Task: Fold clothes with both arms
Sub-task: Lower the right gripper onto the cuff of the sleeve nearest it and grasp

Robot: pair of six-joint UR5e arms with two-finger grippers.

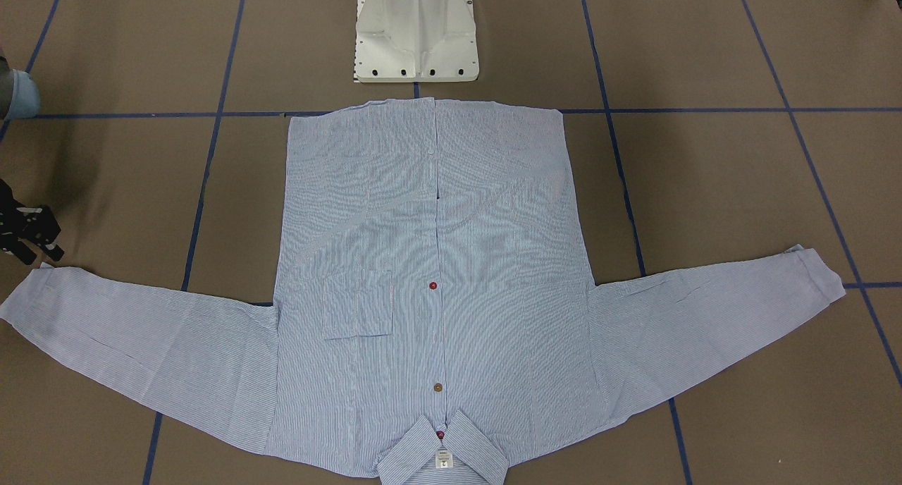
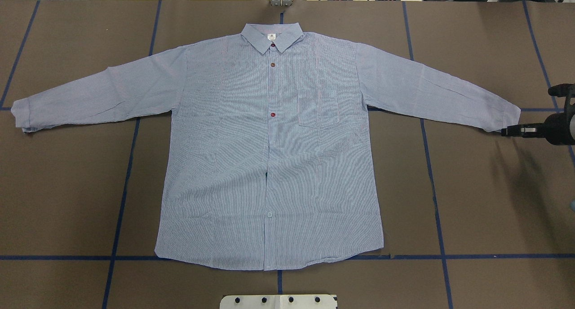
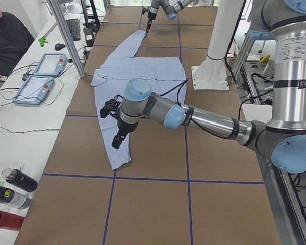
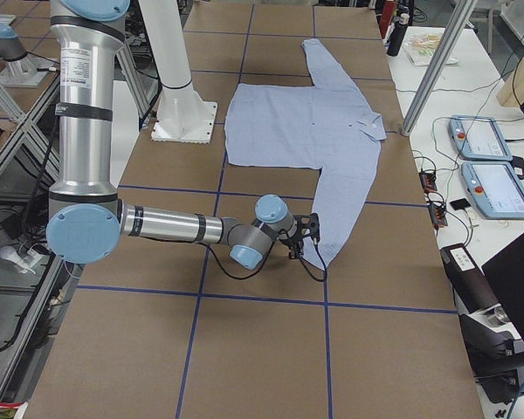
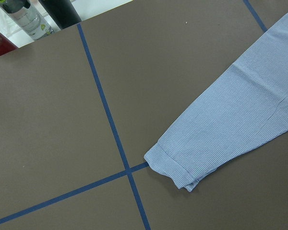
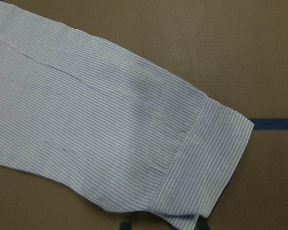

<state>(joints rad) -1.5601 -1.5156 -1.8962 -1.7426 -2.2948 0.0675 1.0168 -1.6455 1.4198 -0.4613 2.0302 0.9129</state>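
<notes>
Right fingers (image 2: 510, 131) sit beside the shirt's (image 2: 269, 143) three-o'clock cuff (image 2: 510, 116), left fingers (image 3: 116, 142) above the nine-o'clock sleeve (image 3: 120, 158); right half open, left gap I cannot tell. Best pinch cuff edges, lifting together.

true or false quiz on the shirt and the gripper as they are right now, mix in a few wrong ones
1. The shirt lies spread out flat, not yet folded. True.
2. Its collar lies nearest the robot's base. False: the hem lies there, and the collar is at the far edge.
3. The right gripper is beside a sleeve cuff. True.
4. All the buttons are red. False: one button is brown.
</notes>
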